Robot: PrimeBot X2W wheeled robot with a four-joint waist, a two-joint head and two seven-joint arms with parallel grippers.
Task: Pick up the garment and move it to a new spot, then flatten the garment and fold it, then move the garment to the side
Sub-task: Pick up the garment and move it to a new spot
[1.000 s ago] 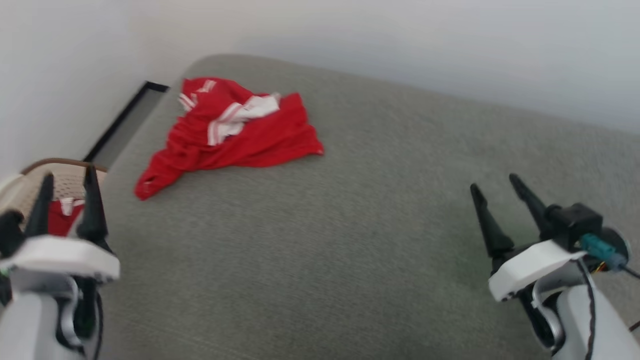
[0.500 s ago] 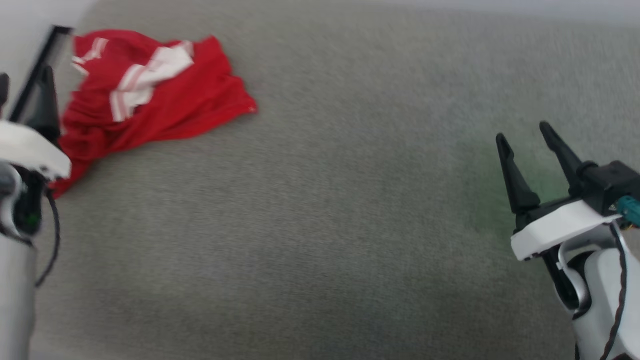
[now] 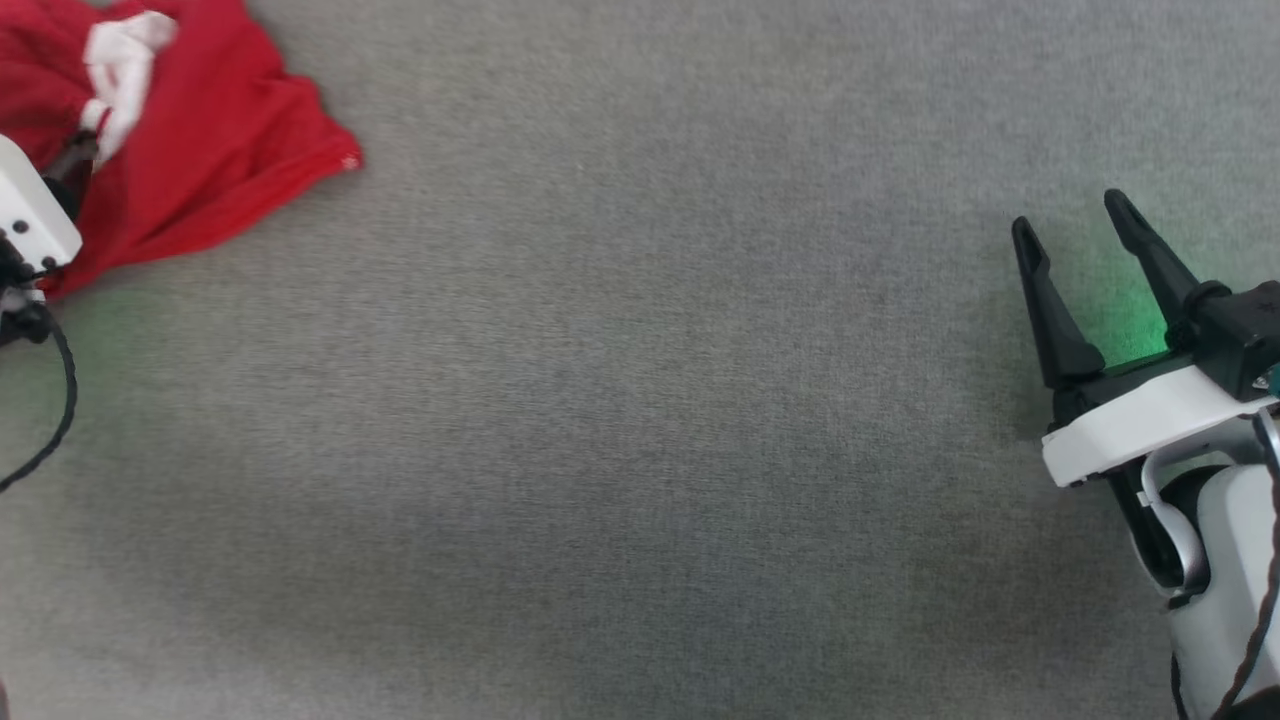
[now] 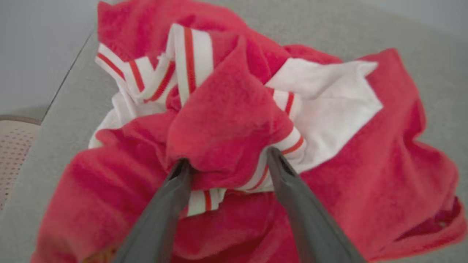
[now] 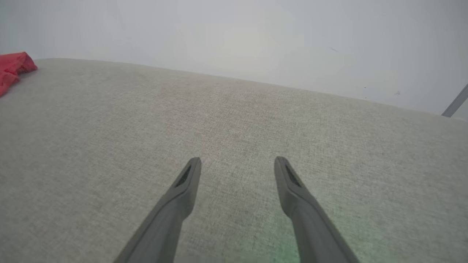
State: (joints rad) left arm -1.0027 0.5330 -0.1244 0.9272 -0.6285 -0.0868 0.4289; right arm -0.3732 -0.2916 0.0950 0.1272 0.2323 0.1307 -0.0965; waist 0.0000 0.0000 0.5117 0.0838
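The garment point(image 3: 200, 130) is a bright red shirt with white sleeve ends and striped trim, lying crumpled at the far left of the grey surface. In the left wrist view the garment point(image 4: 219, 109) is close up. My left gripper point(image 4: 228, 157) is open, and its two fingers straddle a bunched red fold with the tips against the cloth. My left arm's white housing point(image 3: 25, 215) overlaps the garment's near edge. My right gripper point(image 3: 1068, 212) is open over bare surface at the right, far from the shirt. The right wrist view has that gripper point(image 5: 237, 160) holding nothing and a red corner of the garment point(image 5: 12, 67) at the far left.
A grey fabric surface point(image 3: 640, 400) spreads wide between the two arms. A pale wall point(image 5: 234, 33) rises behind it. A beige perforated object point(image 4: 14, 153) sits beyond the surface's left edge. A thin grey bar point(image 5: 455, 104) leans at the far right.
The head camera has tilted down and turned, shifting the whole picture up and left. My left gripper has reached forward from the near left to the garment. The right gripper stays open.
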